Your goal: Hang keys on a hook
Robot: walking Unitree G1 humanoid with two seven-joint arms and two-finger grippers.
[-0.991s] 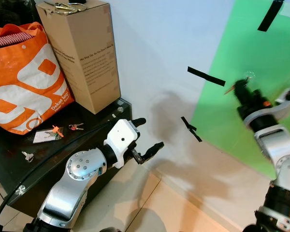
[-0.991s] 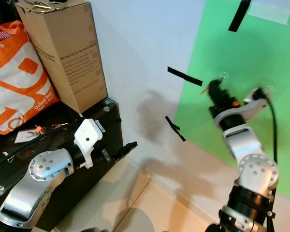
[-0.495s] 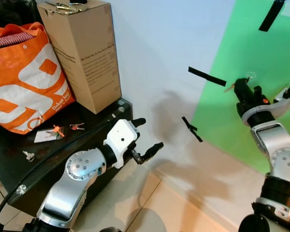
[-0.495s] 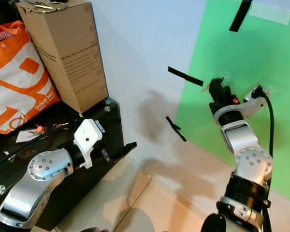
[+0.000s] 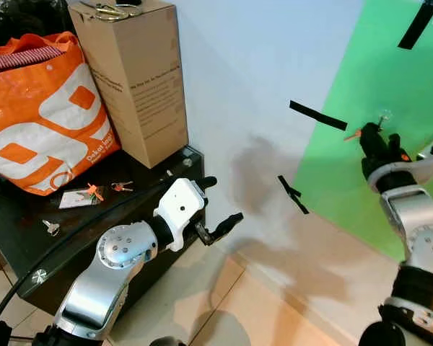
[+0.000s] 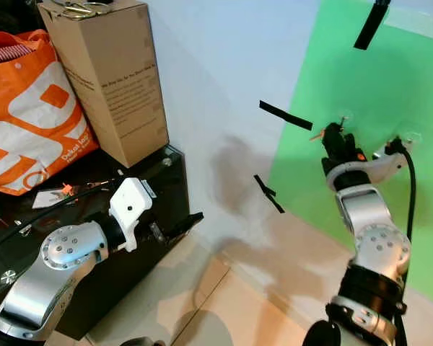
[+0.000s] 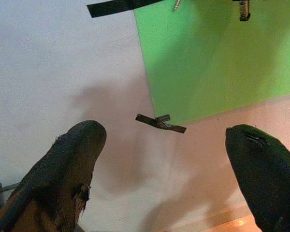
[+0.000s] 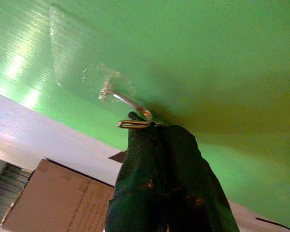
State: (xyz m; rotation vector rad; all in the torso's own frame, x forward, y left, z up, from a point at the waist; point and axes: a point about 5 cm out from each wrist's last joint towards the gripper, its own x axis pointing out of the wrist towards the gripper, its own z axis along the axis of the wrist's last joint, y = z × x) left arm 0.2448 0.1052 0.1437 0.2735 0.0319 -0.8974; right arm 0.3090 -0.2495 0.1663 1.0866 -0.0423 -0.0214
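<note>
Keys with an orange tag [image 5: 355, 133] sit pinched in the right gripper [image 5: 370, 133], whose black fingers [image 8: 157, 159] are pressed together around a thin metal key ring [image 8: 134, 124]. That ring is raised right against the tip of a small metal hook [image 8: 128, 102] mounted on a clear adhesive pad on the green board [image 5: 390, 79]; whether the ring is over the hook cannot be told.

Black tape strips [image 5: 317, 115] hold the board's edge to the white wall [image 5: 238, 72].

Down at the lower left, the left gripper [image 5: 222, 207] hangs in front of a black cabinet [image 5: 94, 223], its two fingers [image 7: 67, 164] spread wide apart and holding nothing.

On the cabinet top stand an orange shopping bag [image 5: 43, 115] with large white lettering, only partly legible, and a tall brown cardboard box [image 5: 141, 79] printed with small black text too fine to read. More loose keys, one with an orange tag [image 5: 92, 192], one red [image 5: 120, 187] and a silver one [image 5: 50, 227], lie near the bag beside a white card [image 5: 72, 198].
</note>
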